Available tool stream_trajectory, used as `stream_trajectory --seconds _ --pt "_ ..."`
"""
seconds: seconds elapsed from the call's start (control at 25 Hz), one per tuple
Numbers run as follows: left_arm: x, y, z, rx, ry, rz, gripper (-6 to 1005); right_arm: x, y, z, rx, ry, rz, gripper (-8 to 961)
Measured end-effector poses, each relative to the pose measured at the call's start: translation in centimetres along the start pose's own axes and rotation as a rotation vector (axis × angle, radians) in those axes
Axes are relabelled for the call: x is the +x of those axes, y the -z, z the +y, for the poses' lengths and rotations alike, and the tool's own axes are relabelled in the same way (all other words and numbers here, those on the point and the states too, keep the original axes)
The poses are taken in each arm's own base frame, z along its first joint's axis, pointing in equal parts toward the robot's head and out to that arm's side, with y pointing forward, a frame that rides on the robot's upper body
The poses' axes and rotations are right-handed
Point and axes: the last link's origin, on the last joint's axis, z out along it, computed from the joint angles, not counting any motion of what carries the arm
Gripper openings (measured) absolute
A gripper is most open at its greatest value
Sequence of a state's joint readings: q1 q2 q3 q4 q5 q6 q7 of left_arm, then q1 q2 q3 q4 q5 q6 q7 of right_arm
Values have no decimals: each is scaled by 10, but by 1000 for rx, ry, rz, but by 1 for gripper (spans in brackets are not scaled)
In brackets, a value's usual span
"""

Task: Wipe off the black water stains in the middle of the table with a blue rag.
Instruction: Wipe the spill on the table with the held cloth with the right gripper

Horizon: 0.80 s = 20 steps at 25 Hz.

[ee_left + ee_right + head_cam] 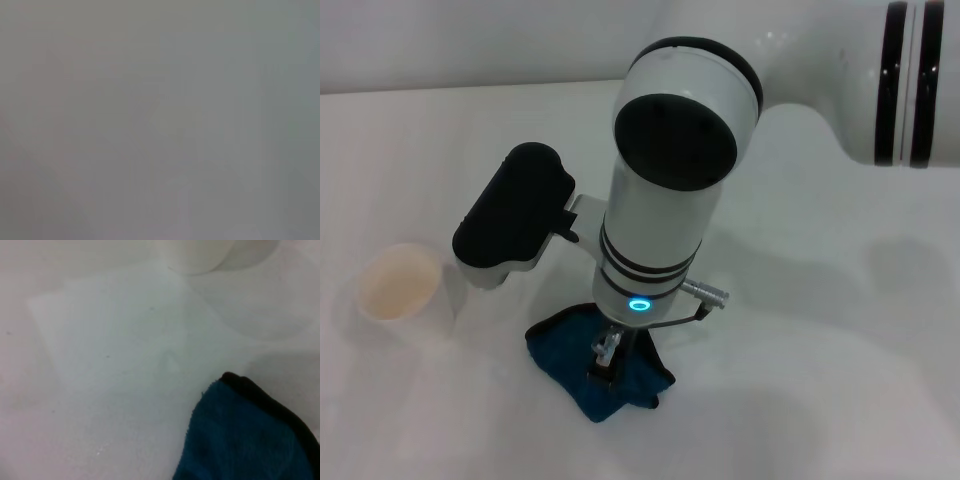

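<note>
Seen from the head: right arm reaching down from the upper right, right end effector (605,362) planted on the blue rag (570,355), fingers pressed into the cloth; clenched or released, cannot tell. Rag bunched on the white table (820,400) near its front middle, soft pile, black edging. Beside it, to the left, a white paper cup (398,285), pale inside. Glowing blue ring on the wrist (639,304).

Shown only from the right wrist: rag corner (250,435) close up, fuzzy teal with dark hem, bare smooth table beyond, cup base (200,255) at the edge.

Left wrist view: flat grey, nothing distinguishable. No writing readable. Black water stains not visible anywhere.
</note>
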State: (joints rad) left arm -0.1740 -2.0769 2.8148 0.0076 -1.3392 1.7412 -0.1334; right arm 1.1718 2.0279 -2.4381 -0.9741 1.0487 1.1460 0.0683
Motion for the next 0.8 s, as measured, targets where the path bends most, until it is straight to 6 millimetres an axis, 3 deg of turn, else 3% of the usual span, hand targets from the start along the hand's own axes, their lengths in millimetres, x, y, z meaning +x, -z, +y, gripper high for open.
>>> stream_trajectory --seconds 0.16,0.6,0.8 --pt "0 -3 1 -4 1 4 883 2 -4 -9 22 -17 1 112" --pt "-1 -3 1 -4 2 -2 883 -10 6 -60 198 -54 28 106" --pt "-1 -1 1 0 1 -5 884 -6 9 -82 252 -68 62 106"
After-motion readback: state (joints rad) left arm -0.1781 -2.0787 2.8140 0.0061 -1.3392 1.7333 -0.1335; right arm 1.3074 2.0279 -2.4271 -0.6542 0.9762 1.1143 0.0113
